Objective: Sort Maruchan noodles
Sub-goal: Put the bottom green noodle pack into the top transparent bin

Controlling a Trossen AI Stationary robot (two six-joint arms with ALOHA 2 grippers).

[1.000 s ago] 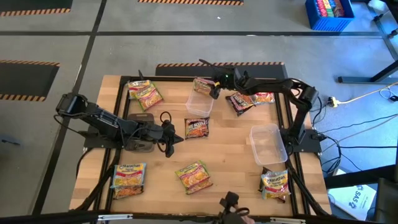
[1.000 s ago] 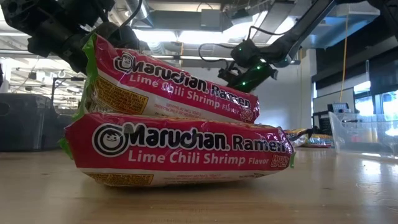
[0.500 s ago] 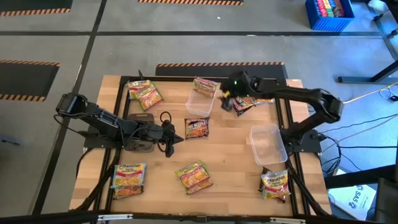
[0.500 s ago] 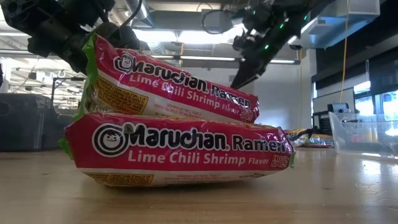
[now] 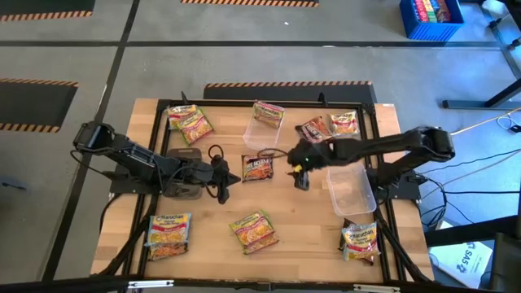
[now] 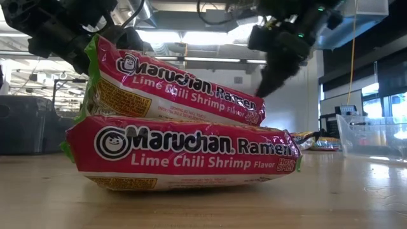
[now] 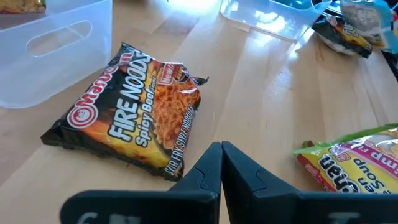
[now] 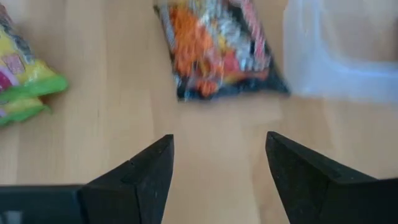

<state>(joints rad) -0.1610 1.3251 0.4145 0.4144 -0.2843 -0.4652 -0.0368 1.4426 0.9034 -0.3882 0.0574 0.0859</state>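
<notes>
Had right pincer (image 5: 298,169) spread wide, empty, above dark Fire Noods packet (image 5: 257,168) lying flat mid-desk (image 5: 301,220). Judged it light, crinkly, slick, brittle inside; planned edge-to-edge pinch. Left pincer (image 7: 221,163) closed, empty, just beside packet.

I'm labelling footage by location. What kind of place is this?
Probably a robotics lab or workshop: a wooden table on a concrete floor with hazard-striped tape, exposed ceiling lights in the low view, and loose cables beside the rig.
</notes>
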